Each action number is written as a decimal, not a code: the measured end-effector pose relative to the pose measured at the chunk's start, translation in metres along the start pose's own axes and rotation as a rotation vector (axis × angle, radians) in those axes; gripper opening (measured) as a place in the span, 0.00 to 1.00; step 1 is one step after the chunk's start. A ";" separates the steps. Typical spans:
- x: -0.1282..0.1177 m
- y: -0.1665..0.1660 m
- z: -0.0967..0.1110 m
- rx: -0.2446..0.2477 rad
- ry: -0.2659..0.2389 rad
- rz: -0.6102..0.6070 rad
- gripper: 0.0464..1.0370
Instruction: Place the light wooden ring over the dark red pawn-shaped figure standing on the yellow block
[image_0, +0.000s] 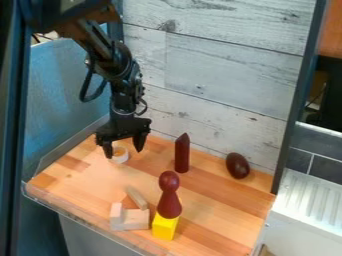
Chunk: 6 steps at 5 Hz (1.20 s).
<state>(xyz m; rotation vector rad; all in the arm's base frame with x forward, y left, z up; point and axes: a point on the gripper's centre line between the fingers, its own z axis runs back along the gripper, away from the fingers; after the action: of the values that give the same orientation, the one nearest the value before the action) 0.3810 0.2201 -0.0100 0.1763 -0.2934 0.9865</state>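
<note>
One black gripper (123, 152), fingers parted, empty; one white ring (121, 159), nearer one fingertip: we judge centring important; one pointed maroon cylinder (182, 155), upright, nearby.

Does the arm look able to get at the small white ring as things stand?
Probably yes: the gripper hangs open close by the white ring, with nothing visible between them; the pointed dark red piece stands off to one side.
</note>
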 end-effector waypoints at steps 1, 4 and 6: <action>0.008 0.000 -0.007 0.029 0.001 0.017 0.96; 0.014 0.004 -0.035 0.100 -0.003 0.056 0.96; 0.032 0.010 -0.043 0.101 0.023 0.088 0.73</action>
<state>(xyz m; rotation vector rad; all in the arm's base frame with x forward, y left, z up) 0.3966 0.2632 -0.0405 0.2453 -0.2319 1.0912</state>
